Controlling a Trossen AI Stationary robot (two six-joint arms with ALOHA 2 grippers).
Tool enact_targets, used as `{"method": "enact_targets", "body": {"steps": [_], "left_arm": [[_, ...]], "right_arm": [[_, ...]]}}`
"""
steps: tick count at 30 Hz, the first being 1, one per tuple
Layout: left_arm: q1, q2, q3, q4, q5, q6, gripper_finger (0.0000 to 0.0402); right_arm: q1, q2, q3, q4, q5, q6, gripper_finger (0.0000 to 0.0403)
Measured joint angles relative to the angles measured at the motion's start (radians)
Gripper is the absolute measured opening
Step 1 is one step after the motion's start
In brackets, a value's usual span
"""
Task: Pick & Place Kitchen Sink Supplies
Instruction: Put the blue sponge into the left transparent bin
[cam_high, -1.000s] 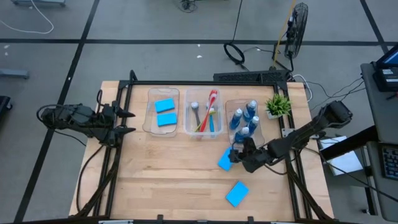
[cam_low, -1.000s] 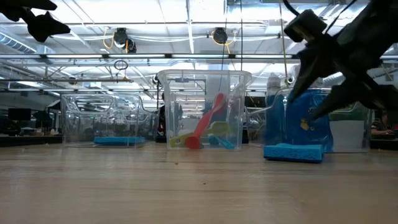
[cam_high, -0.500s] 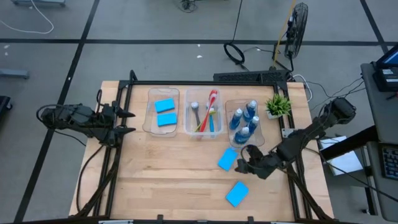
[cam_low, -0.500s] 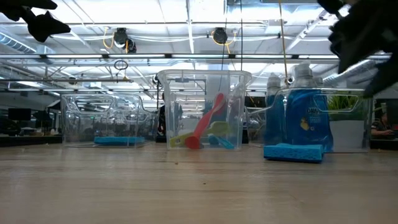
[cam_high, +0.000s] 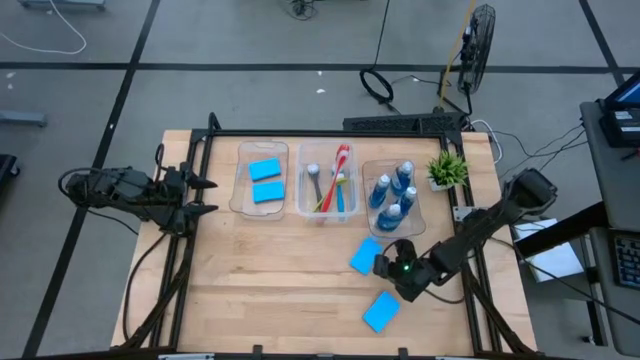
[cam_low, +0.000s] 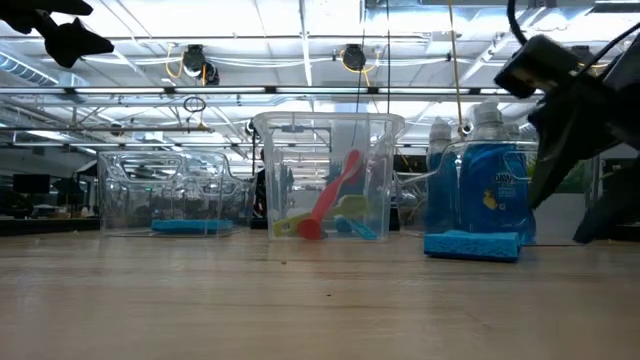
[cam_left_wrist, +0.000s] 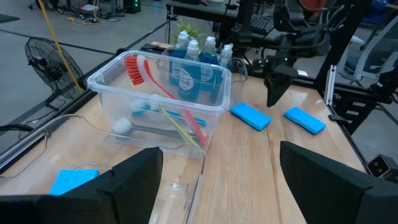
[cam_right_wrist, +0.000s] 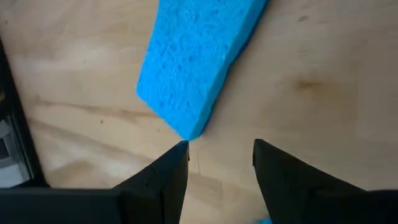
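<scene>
Two flat blue sponges lie flat on the table: one (cam_high: 366, 255) (cam_low: 472, 244) in front of the bottle bin, the other (cam_high: 381, 311) nearer the near edge. My right gripper (cam_high: 383, 266) (cam_right_wrist: 221, 155) points down, open, just off a corner of the first sponge (cam_right_wrist: 199, 62). One fingertip (cam_right_wrist: 181, 149) stands right by that corner, and I see no touch. Two more sponges (cam_high: 265, 180) lie in the left bin. The brushes (cam_high: 335, 180) are in the middle bin and the blue bottles (cam_high: 393, 195) in the right bin. My left gripper (cam_high: 208, 196) (cam_left_wrist: 221, 149) waits open at the table's left edge.
Three clear bins (cam_high: 327, 212) stand in a row along the far half of the table. A small green potted plant (cam_high: 447, 168) sits at the far right. Bare wood (cam_high: 270, 290) stretches across the near left half. Black frame rails (cam_high: 190, 260) run along both sides.
My right gripper has moved away from the bottle bin toward the near edge and tipped down beside the sponge in front of that bin. In the low view the arm swung up and right, then came back down. Neither sponge has moved.
</scene>
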Motion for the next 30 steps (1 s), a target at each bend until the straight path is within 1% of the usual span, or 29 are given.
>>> {"method": "enact_targets", "body": {"steps": [5,21,30], "left_arm": [[0.000,0.000,0.000,0.000,0.000,0.000,0.0324],[0.000,0.000,0.000,-0.001,0.000,0.000,0.0324],[0.000,0.000,0.000,-0.001,0.000,0.000,0.0324]], "right_arm": [[-0.016,0.053,0.000,0.024,0.001,0.003,0.0166],[-0.080,0.053,0.000,-0.053,-0.003,-0.014,0.0166],[-0.140,0.053,0.001,-0.065,-0.001,-0.079,0.0166]]}}
